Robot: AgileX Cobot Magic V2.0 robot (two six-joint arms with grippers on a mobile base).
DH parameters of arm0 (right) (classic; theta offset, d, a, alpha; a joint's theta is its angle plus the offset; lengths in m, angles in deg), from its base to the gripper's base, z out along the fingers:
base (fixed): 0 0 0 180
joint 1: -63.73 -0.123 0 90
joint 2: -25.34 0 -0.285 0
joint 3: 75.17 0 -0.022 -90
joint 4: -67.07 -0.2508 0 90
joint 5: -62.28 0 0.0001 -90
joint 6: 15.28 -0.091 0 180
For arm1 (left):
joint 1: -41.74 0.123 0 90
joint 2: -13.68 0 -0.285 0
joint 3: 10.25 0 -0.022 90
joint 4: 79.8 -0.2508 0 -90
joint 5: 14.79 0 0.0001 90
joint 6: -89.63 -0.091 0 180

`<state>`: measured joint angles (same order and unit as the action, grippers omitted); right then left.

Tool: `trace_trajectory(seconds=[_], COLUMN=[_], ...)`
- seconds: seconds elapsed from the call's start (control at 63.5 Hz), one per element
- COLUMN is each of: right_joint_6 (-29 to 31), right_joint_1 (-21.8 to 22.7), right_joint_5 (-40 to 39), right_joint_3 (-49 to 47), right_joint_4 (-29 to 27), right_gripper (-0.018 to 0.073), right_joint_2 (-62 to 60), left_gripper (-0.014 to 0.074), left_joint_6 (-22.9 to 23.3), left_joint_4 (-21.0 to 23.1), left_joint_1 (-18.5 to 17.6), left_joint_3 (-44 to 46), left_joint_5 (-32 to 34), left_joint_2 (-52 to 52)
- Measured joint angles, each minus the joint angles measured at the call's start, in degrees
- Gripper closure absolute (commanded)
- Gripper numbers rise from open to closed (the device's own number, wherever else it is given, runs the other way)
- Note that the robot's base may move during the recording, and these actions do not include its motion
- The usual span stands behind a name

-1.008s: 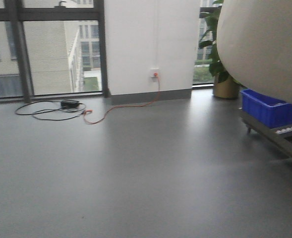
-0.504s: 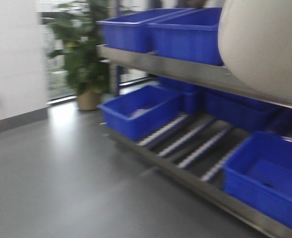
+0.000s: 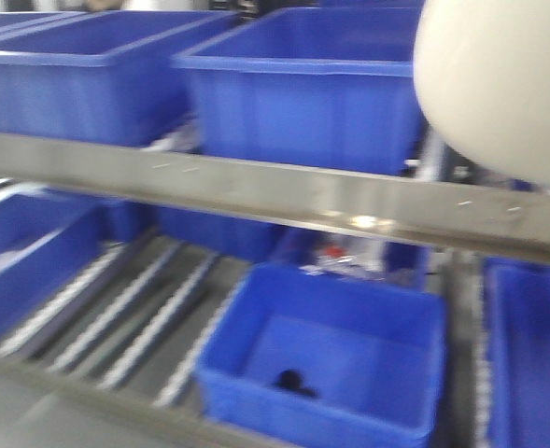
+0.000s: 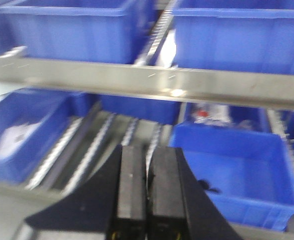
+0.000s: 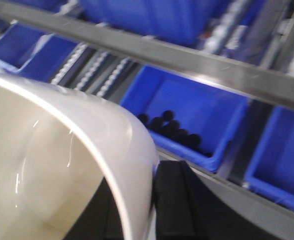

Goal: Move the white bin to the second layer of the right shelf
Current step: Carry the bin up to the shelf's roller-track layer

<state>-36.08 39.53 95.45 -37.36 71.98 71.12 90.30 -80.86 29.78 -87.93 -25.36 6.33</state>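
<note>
Now blue crates (image 3: 293, 103) fill the view; right tool (image 5: 137, 215) grips the raised white bin (image 3: 499, 84) by its rim, left tool (image 4: 147, 170) closed.

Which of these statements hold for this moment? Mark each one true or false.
1. The left claw is shut and empty. True.
2. The white bin sits on the roller tracks. False: the right claw holds it by its wall, clear of the roller tracks.
3. A lower blue crate holds dark round items. True.
4. The upper crates are red. False: the upper crates are blue.
</note>
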Motion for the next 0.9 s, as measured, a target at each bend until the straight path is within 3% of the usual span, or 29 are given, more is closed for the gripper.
trace_trajectory(seconds=[0.898], right_joint_6=[0.0], right_joint_1=[0.0], right_joint_5=[0.0], right_joint_3=[0.0], right_joint_4=[0.0], right_gripper=[0.0504], right_joint_2=[0.0], left_gripper=[0.0512], left_joint_6=[0.0], left_joint_4=[0.0], left_joint_1=[0.0], left_joint_3=[0.0], left_joint_5=[0.0], left_joint_2=[0.0])
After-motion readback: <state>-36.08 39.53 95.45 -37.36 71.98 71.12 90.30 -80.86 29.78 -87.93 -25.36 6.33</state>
